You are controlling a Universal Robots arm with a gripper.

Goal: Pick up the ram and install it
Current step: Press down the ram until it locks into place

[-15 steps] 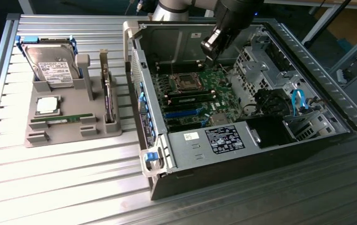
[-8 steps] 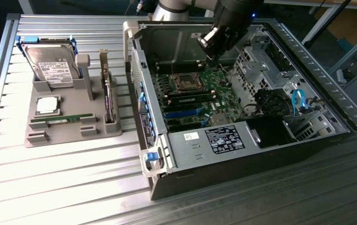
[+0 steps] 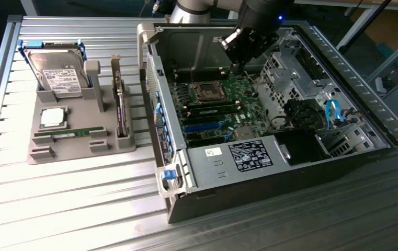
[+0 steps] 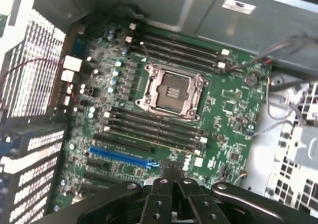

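- An open computer case (image 3: 269,157) sits at centre and right of the exterior view on the table (image 3: 66,209).
- A parts holder (image 3: 80,141) lies left of the case.
- On the holder: a hard drive (image 3: 58,73) at the back, a processor chip (image 3: 53,117) before it, one ram (image 3: 69,133) lying in front, an expansion card standing at its right edge.
- The pincer (image 3: 244,44) hangs over the motherboard (image 3: 216,104) inside the case, upper centre.

Closed pincer (image 3: 238,67) above open computer case (image 3: 269,157), ram (image 3: 69,133) on grey holder (image 3: 80,151)
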